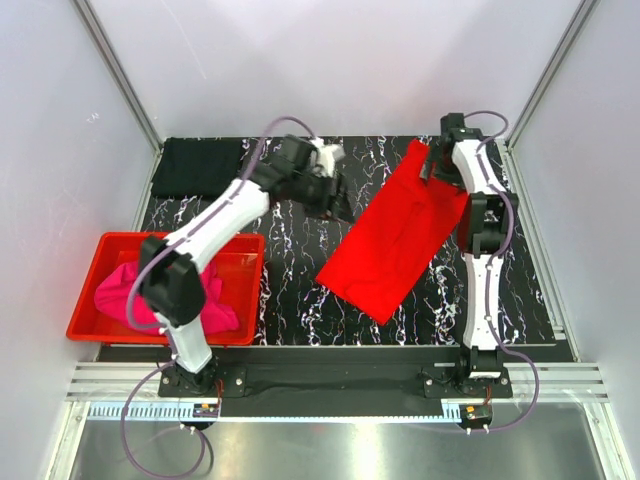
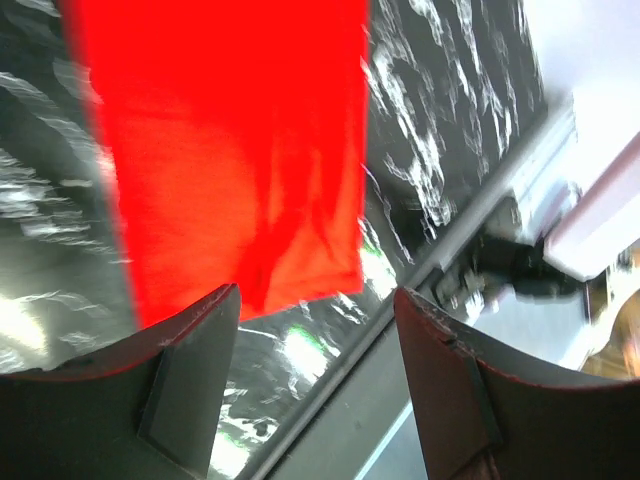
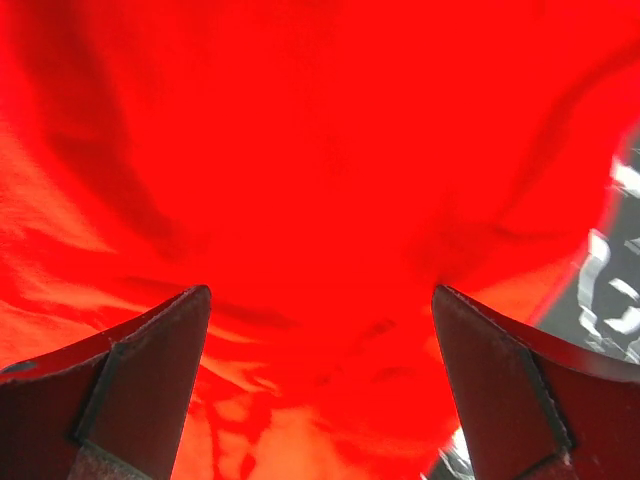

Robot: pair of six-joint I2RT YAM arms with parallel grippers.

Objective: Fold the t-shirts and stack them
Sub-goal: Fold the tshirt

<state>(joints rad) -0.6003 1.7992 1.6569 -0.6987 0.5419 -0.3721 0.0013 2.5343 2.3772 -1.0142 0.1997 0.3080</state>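
Currently the red t-shirt (image 1: pixel 395 235) lies slanted across the tabletop's (image 1: pixel 290 290) right half, its far end under the spread right fingers (image 3: pixel 140 390). The left fingers (image 2: pixel 190 380), also spread, hover empty beside it. The black t-shirt (image 1: pixel 200 165) sits at the far left corner, and the magenta t-shirt (image 1: pixel 120 290) is in the bin (image 1: pixel 245 262) at the near left.

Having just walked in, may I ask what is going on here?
A bright red cloth t-shirt lies on the black marbled table. Both open, the right hand is over its far end, the left hand beside its long edge. A black cloth t-shirt lies far left; a pink cloth t-shirt sits in the red plastic bin.
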